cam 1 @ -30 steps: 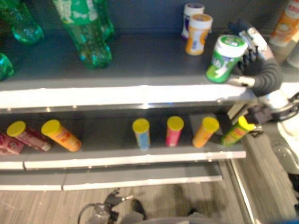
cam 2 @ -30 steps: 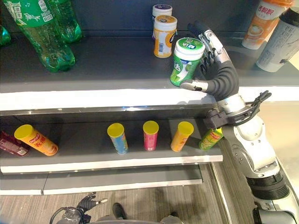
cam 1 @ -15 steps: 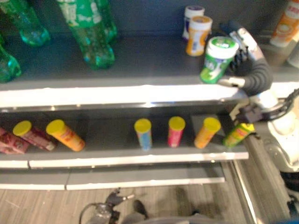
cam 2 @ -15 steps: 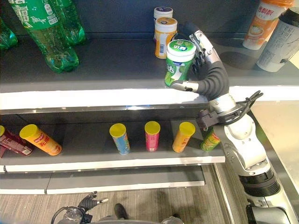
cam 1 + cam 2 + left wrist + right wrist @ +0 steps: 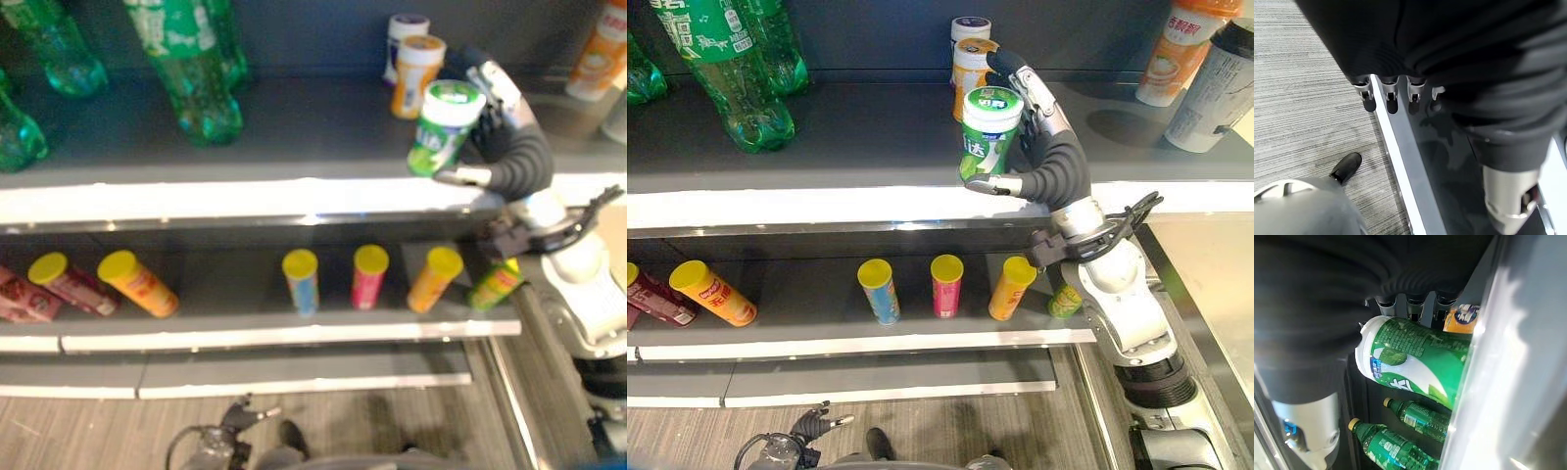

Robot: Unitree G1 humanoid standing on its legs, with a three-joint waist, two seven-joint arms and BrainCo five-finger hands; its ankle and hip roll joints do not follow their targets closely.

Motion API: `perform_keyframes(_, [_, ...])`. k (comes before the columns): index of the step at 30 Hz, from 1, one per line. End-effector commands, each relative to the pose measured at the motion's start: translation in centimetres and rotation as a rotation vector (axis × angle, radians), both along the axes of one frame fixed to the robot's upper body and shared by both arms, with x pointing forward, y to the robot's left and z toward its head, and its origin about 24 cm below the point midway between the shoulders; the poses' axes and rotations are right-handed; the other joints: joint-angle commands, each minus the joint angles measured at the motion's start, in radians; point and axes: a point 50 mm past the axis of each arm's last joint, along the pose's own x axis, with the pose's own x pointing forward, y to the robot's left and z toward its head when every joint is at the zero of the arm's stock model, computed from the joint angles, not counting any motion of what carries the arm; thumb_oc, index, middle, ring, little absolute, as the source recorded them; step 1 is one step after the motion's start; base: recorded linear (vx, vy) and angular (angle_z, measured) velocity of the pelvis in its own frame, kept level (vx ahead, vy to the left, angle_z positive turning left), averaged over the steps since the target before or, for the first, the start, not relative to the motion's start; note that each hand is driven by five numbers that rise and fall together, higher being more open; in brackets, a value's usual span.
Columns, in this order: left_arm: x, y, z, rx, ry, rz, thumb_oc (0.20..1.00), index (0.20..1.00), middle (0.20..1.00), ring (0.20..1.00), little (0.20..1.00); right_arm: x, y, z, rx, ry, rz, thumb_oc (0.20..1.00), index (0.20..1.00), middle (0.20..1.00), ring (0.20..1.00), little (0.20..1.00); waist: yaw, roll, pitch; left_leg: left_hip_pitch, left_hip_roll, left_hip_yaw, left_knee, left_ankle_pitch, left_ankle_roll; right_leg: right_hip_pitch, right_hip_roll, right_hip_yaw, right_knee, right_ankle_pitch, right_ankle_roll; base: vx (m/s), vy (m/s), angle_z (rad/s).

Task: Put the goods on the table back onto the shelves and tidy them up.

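While our right arm reaches over the upper shelf [image 5: 823, 137], that dark grey board is the biggest thing before us, with the lower shelf [image 5: 823, 333] beneath it. On the far side of the upper board from our fingers stand the green bottles [image 5: 725, 59], well apart from the hand. Past our fingertips on the other side, at the shelf's end, stand an orange cup [image 5: 1178, 44] and a grey cup [image 5: 1220, 93].

Our right hand [image 5: 1043, 147] has its fingers [image 5: 1024, 83] curled behind the green jar [image 5: 986, 132] and its thumb across the jar's base, and the jar stands upright, white lid uppermost, on the front part of the upper shelf. In the right wrist view the jar [image 5: 1415, 362] appears across the palm under the fingers. Just beyond our fingertips stand an orange-and-white jar [image 5: 972, 61] and, behind it, a white jar with a dark lid [image 5: 969, 27]; we cannot tell whether the green jar touches the orange one.

Below the hand, on the lower shelf, yellow-lidded tubes stand in a row: blue [image 5: 878, 290], pink [image 5: 946, 284], orange [image 5: 1010, 286], and a green one [image 5: 1065, 299] partly behind our forearm. Farther along lie another orange tube [image 5: 707, 292] and a red one [image 5: 651, 294].

Our left hand [image 5: 1391, 93] hangs over the floor, fingers relaxed and holding nothing.
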Motion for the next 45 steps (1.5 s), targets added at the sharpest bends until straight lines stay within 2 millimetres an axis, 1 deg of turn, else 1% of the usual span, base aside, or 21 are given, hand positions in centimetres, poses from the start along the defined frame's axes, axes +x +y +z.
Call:
perform_keyframes(1, [1.9, 0.5, 0.6, 0.025, -0.043, 0.006, 1.0, 1.0, 1.0, 1.0, 1.0, 0.7, 0.6, 0.9, 0.01, -0.036, -0.01, 1.0, 1.0, 1.0, 1.0, 1.0, 0.047, 0.012, 0.002, 0.134, 0.074, 0.014, 0.017, -0.126, -0.114, -0.057, -0.07, 0.013, 0.07, -0.001, 0.013, 0.0, 0.0, 0.0])
perform_keyframes(7, [1.8, 0.5, 0.6, 0.025, -0.04, 0.012, 1.0, 1.0, 1.0, 1.0, 1.0, 1.0, 0.7, 0.8, 0.007, -0.038, -0.029, 1.0, 1.0, 1.0, 1.0, 1.0, 0.049, 0.016, 0.002, 0.135, 0.073, 0.012, 0.017, -0.126, -0.113, -0.055, -0.069, 0.011, 0.07, -0.003, 0.012, 0.0, 0.0, 0.0])
perform_keyframes(14, [1.8, 0.5, 0.6, 0.024, -0.043, 0.018, 1.0, 1.0, 1.0, 1.0, 1.0, 0.9, 0.3, 1.1, -0.004, -0.074, -0.079, 1.0, 1.0, 1.0, 1.0, 1.0, 0.047, 0.019, -0.001, 0.134, 0.074, 0.009, 0.017, -0.126, -0.112, -0.056, -0.069, 0.011, 0.071, -0.004, 0.013, 0.0, 0.0, 0.0])
perform_keyframes(17, [2.1, 0.3, 0.6, 0.031, -0.055, 0.014, 1.0, 1.0, 1.0, 1.0, 1.0, 0.2, -0.7, 2.6, -0.029, -0.22, -0.219, 1.0, 1.0, 1.0, 1.0, 1.0, 0.043, 0.022, -0.003, 0.136, 0.073, 0.009, 0.017, -0.129, -0.111, -0.055, -0.069, 0.013, 0.073, -0.006, 0.014, 0.0, 0.0, 0.0])
perform_keyframes(20, [2.4, 0.1, 0.7, 0.039, -0.069, 0.001, 1.0, 1.0, 1.0, 1.0, 1.0, -1.0, -1.8, 4.7, 0.01, -0.39, -0.34, 1.0, 1.0, 1.0, 1.0, 1.0, 0.039, 0.024, -0.004, 0.137, 0.074, 0.006, 0.018, -0.131, -0.109, -0.054, -0.069, 0.015, 0.071, -0.007, 0.016, 0.0, 0.0, 0.0])
perform_keyframes(21, [2.5, 0.0, 0.7, 0.039, -0.073, 0.0, 1.0, 1.0, 1.0, 1.0, 1.0, -2.0, -2.7, 6.3, 0.055, -0.497, -0.391, 1.0, 1.0, 1.0, 1.0, 1.0, 0.034, 0.024, -0.007, 0.137, 0.073, 0.004, 0.018, -0.133, -0.108, -0.054, -0.069, 0.018, 0.071, -0.007, 0.018, 0.0, 0.0, 0.0])
perform_keyframes(22, [2.5, 0.0, 0.7, 0.039, -0.074, -0.002, 1.0, 1.0, 1.0, 1.0, 1.0, -2.1, -2.7, 6.3, 0.055, -0.498, -0.393, 1.0, 1.0, 1.0, 1.0, 1.0, 0.035, 0.024, -0.006, 0.137, 0.073, 0.004, 0.018, -0.134, -0.108, -0.054, -0.069, 0.018, 0.071, -0.007, 0.018, 0.0, 0.0, 0.0])
perform_keyframes(23, [2.5, -0.1, 0.7, 0.038, -0.075, -0.005, 1.0, 1.0, 1.0, 1.0, 1.0, -2.6, -3.0, 6.9, 0.058, -0.55, -0.416, 1.0, 1.0, 1.0, 1.0, 1.0, 0.034, 0.023, -0.008, 0.137, 0.073, 0.003, 0.018, -0.135, -0.107, -0.054, -0.069, 0.018, 0.071, -0.008, 0.018, 0.0, 0.0, 0.0])
perform_keyframes(24, [2.5, -0.1, 0.7, 0.035, -0.077, -0.007, 1.0, 1.0, 1.0, 1.0, 1.0, -4.0, -3.5, 8.2, 0.058, -0.651, -0.431, 1.0, 1.0, 1.0, 1.0, 1.0, 0.031, 0.023, -0.011, 0.138, 0.072, 0.001, 0.018, -0.137, -0.107, -0.053, -0.068, 0.02, 0.07, -0.009, 0.02, 0.0, 0.0, 0.0])
perform_keyframes(25, [2.6, -0.1, 0.7, 0.035, -0.078, -0.009, 1.0, 1.0, 1.0, 1.0, 1.0, -4.0, -3.5, 8.2, 0.058, -0.651, -0.432, 1.0, 1.0, 1.0, 1.0, 1.0, 0.032, 0.023, -0.011, 0.138, 0.072, 0.001, 0.018, -0.137, -0.107, -0.053, -0.068, 0.02, 0.07, -0.009, 0.02, 0.0, 0.0, 0.0])
perform_keyframes(29, [2.4, -0.1, 0.7, 0.026, -0.075, -0.027, 1.0, 1.0, 1.0, 1.0, 1.0, -7.0, -4.2, 10.2, 0.038, -0.844, -0.463, 1.0, 1.0, 1.0, 1.0, 1.0, 0.028, 0.021, -0.018, 0.139, 0.072, -0.003, 0.018, -0.139, -0.109, -0.053, -0.068, 0.02, 0.073, -0.012, 0.023, 0.0, 0.0, 0.0])
perform_keyframes(33, [2.5, -0.2, 0.7, 0.017, -0.076, -0.04, 1.0, 1.0, 1.0, 1.0, 1.0, -8.5, -4.1, 10.9, 0.014, -0.924, -0.433, 1.0, 1.0, 1.0, 1.0, 1.0, 0.022, 0.019, -0.023, 0.143, 0.072, -0.001, 0.018, -0.145, -0.11, -0.053, -0.067, 0.023, 0.073, -0.013, 0.025, 0.0, 0.0, 0.0])
perform_keyframes(35, [2.5, -0.1, 0.8, 0.01, -0.082, -0.056, 1.0, 1.0, 1.0, 1.0, 1.0, -9.6, -4.0, 11.2, -0.025, -0.944, -0.363, 1.0, 1.0, 1.0, 1.0, 1.0, 0.012, 0.015, -0.027, 0.151, 0.073, 0.006, 0.019, -0.15, -0.113, -0.055, -0.063, 0.031, 0.067, -0.015, 0.025, 0.01, -0.009, -0.02])
perform_keyframes(36, [2.5, -0.2, 0.8, 0.008, -0.083, -0.058, 1.0, 1.0, 1.0, 1.0, 1.0, -9.6, -4.0, 11.3, -0.027, -0.944, -0.361, 1.0, 1.0, 1.0, 1.0, 1.0, 0.014, 0.017, -0.026, 0.152, 0.074, 0.007, 0.019, -0.15, -0.113, -0.054, -0.062, 0.033, 0.066, -0.014, 0.025, 0.01, -0.02, -0.03])
perform_keyframes(39, [2.8, 0.2, 1.1, -0.002, -0.096, -0.06, 1.0, 1.0, 1.0, 1.0, 1.0, -9.9, -4.2, 11.3, -0.097, -0.913, -0.327, 1.0, 1.0, 1.0, 1.0, 1.0, -0.004, 0.016, -0.027, 0.158, 0.082, 0.019, 0.025, -0.149, -0.121, -0.059, -0.047, 0.051, 0.058, -0.027, 0.02, 0.0, -0.028, -0.02])
perform_keyframes(40, [3.0, 0.4, 1.2, -0.002, -0.107, -0.059, 1.0, 1.0, 1.0, 1.0, 1.0, -10.0, -4.3, 11.4, -0.1, -0.902, -0.308, 1.0, 1.0, 1.0, 1.0, 1.0, -0.007, 0.015, -0.023, 0.148, 0.092, 0.016, 0.044, -0.144, -0.127, -0.059, -0.038, 0.062, 0.049, -0.035, 0.018, -0.03, -0.062, -0.03])
perform_keyframes(41, [3.2, 0.4, 1.4, -0.009, -0.114, -0.057, 1.0, 1.0, 1.0, 1.0, 1.0, -10.0, -4.5, 11.5, -0.099, -0.881, -0.292, 1.0, 1.0, 1.0, 1.0, 1.0, -0.011, 0.01, -0.023, 0.137, 0.098, 0.005, 0.065, -0.152, -0.132, -0.06, -0.027, 0.079, 0.04, -0.037, 0.013, -0.09, -0.075, -0.09])
perform_keyframes(42, [3.5, 0.6, 1.6, -0.007, -0.125, -0.061, 1.0, 1.0, 1.0, 1.0, 1.0, -10.0, -4.6, 11.7, -0.097, -0.876, -0.268, 1.0, 1.0, 1.0, 1.0, 1.0, -0.01, 0.002, -0.016, 0.112, 0.097, -0.008, 0.108, -0.159, -0.129, -0.076, -0.022, 0.089, 0.038, -0.028, 0.002, -0.11, -0.062, -0.19])
perform_keyframes(43, [3.8, 0.7, 1.8, -0.007, -0.141, -0.061, 1.0, 1.0, 1.0, 1.0, 1.0, -10.0, -4.5, 11.9, -0.087, -0.873, -0.239, 1.0, 1.0, 1.0, 1.0, 1.0, -0.003, -0.006, -0.008, 0.075, 0.095, -0.067, 0.175, -0.191, -0.133, -0.095, -0.018, 0.124, 0.04, -0.029, -0.001, -0.16, -0.015, -0.26])
perform_keyframes(44, [4.2, 0.8, 2.0, -0.01, -0.158, -0.052, 1.0, 1.0, 1.0, 1.0, 1.0, -9.8, -4.5, 12.1, -0.069, -0.867, -0.22, 1.0, 1.0, 1.0, 1.0, 1.0, 0.005, -0.015, 0.003, 0.048, 0.081, -0.139, 0.222, -0.219, -0.136, -0.118, -0.018, 0.155, 0.042, -0.027, -0.003, -0.13, 0.059, -0.36])
perform_keyframes(45, [4.3, 0.9, 2.1, -0.016, -0.165, -0.038, 1.0, 1.0, 1.0, 1.0, 1.0, -9.5, -4.6, 12.0, -0.064, -0.847, -0.219, 1.0, 1.0, 1.0, 1.0, 1.0, 0.01, -0.015, 0.009, 0.052, 0.068, -0.213, 0.227, -0.262, -0.134, -0.141, -0.013, 0.192, 0.044, -0.029, 0.001, -0.11, 0.123, -0.6])
